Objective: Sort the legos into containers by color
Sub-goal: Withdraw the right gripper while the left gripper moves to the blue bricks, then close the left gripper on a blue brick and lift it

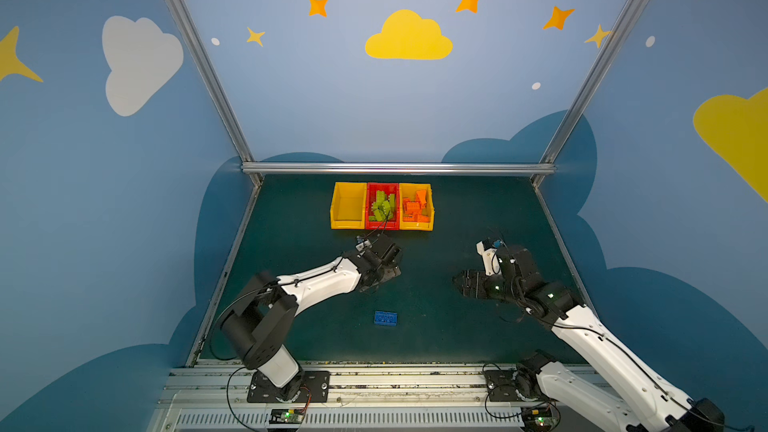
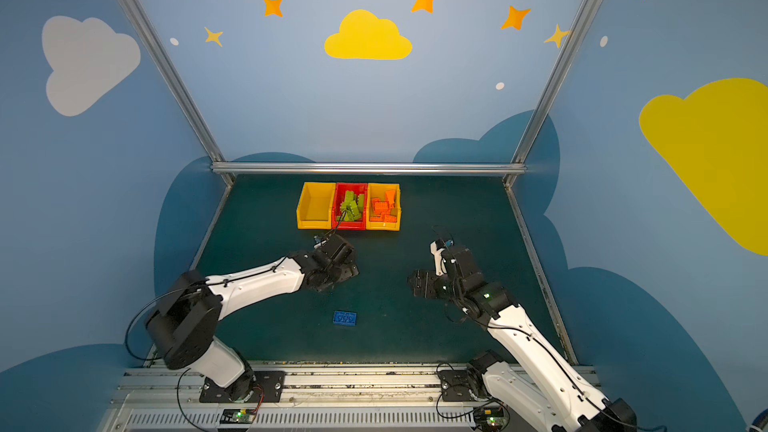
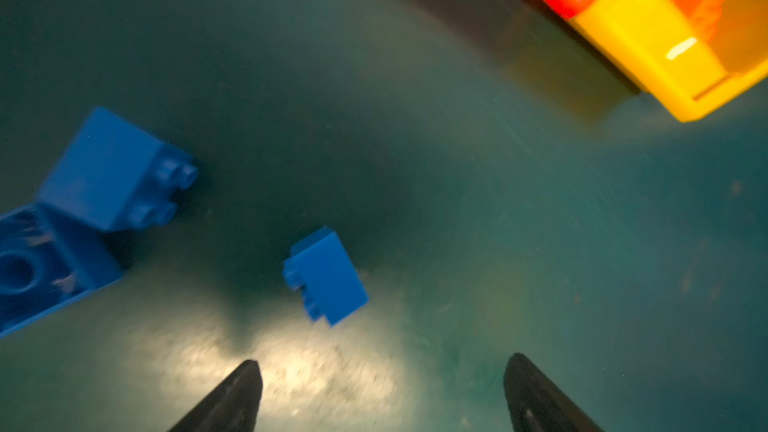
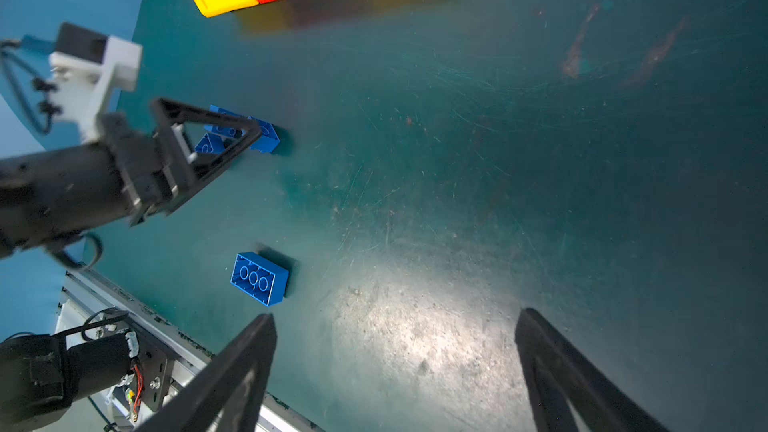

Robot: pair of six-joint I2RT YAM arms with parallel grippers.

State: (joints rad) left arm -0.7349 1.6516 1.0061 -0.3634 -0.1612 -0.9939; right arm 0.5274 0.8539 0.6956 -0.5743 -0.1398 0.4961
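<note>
The left gripper (image 3: pixel 380 367) hung spread over the mat (image 3: pixel 457 201), just near of the red bin (image 1: pixel 381 225). Three blue bricks (image 3: pixel 326 276) lay below it, two of them touching. The right gripper (image 4: pixel 397 315), also spread, hung to the right. A fourth brick (image 1: pixel 385 318), blue, lay studs down nearer the front. Far back, green bricks (image 1: pixel 381 207) sat in the red bin and orange bricks (image 1: pixel 415 207) in the right yellow bin (image 1: pixel 416 226).
</note>
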